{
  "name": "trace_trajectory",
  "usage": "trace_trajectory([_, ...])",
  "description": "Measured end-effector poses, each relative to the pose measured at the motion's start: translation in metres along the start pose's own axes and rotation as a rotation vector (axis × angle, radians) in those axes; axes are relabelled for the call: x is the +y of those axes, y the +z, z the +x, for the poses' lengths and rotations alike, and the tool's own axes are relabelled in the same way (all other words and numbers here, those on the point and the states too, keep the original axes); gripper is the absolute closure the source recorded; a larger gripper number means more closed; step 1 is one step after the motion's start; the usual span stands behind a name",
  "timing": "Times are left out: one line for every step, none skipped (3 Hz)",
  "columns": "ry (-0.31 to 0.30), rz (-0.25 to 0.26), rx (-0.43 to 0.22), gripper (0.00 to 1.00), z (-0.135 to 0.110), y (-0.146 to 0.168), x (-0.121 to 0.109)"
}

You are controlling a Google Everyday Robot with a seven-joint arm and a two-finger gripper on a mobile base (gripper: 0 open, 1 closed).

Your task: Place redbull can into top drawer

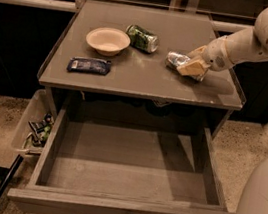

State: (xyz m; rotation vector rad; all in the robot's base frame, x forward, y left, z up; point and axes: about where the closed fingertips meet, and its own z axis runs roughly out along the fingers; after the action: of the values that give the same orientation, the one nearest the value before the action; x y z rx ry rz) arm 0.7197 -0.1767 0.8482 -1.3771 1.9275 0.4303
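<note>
My gripper (193,67) meets the redbull can (175,60), which lies near the right edge of the counter (143,80). The can is clamped. This looks like the grasp. Next: lift clear, carry past the front edge into the open top drawer (129,166).

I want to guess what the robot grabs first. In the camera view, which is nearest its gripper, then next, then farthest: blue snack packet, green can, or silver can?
1. The silver redbull can, right at the gripper, on the right side.
2. The green can, lying toward the back, near the middle.
3. The blue snack packet, front left.
</note>
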Motion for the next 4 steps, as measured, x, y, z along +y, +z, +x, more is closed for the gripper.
trace_trajectory([-0.037, 0.010, 0.019, 1.00, 0.004, -0.014, 0.017])
trace_trajectory([-0.091, 0.019, 0.023, 1.00, 0.001, -0.034, 0.037])
trace_trajectory([-0.146, 0.016, -0.016, 1.00, 0.000, -0.057, 0.064])
trace_trajectory([-0.209, 0.032, -0.071, 1.00, 0.003, -0.077, 0.096])
